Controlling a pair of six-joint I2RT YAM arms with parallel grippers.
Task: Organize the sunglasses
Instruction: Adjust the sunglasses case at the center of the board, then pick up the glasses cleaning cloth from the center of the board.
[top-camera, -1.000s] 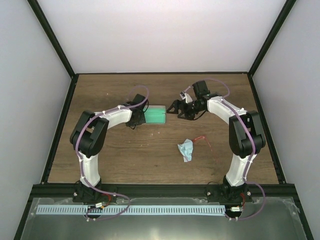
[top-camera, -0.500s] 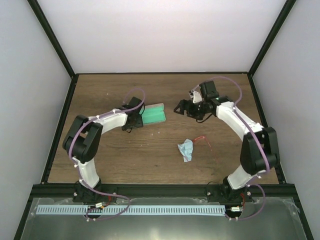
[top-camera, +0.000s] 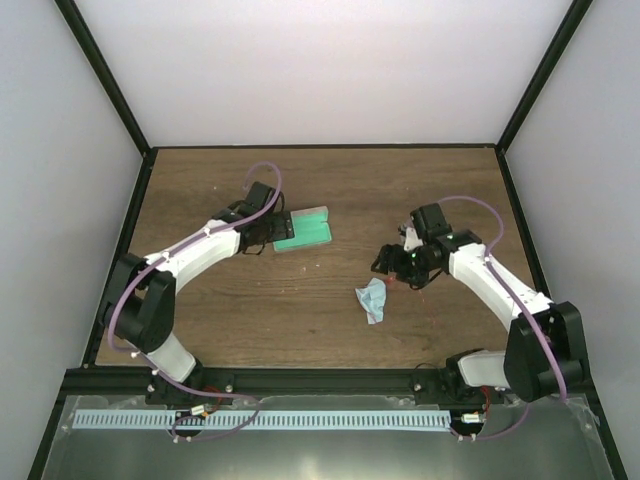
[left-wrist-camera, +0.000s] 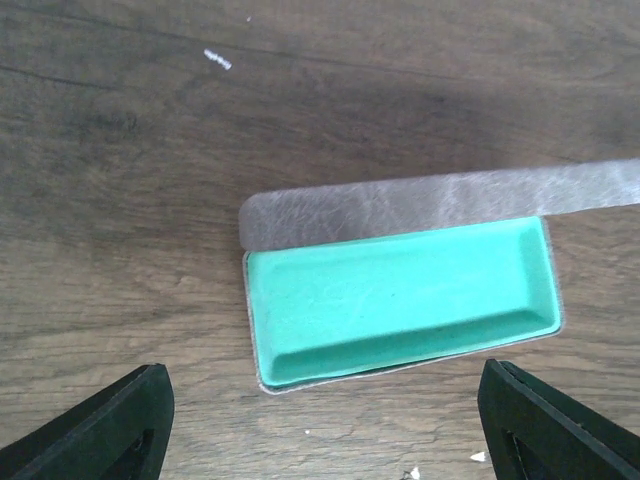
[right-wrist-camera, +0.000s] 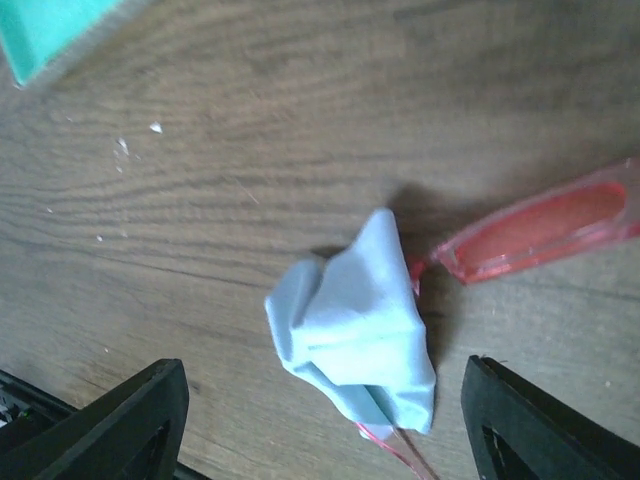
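The sunglasses (right-wrist-camera: 540, 232), with a thin red frame and reddish lenses, lie on the wood right of a crumpled light-blue cloth (right-wrist-camera: 355, 320), which covers part of them. One red arm pokes out under the cloth. My right gripper (right-wrist-camera: 325, 425) hovers open above the cloth, holding nothing. In the top view that gripper (top-camera: 395, 265) hides most of the sunglasses. The grey case (left-wrist-camera: 400, 300) lies open with its green lining up and its lid flap (left-wrist-camera: 440, 200) folded back. My left gripper (left-wrist-camera: 325, 440) is open just short of the case's near edge, touching nothing.
A corner of the case (right-wrist-camera: 50, 30) shows at the right wrist view's top left. In the top view the case (top-camera: 308, 229) is left of centre and the cloth (top-camera: 372, 298) is nearer the front. Black frame rails (top-camera: 120, 240) border the table.
My left gripper went from shut to open and rose beside the case. My right arm swung from beside the case down to the cloth and sunglasses, its jaws narrowing a little.
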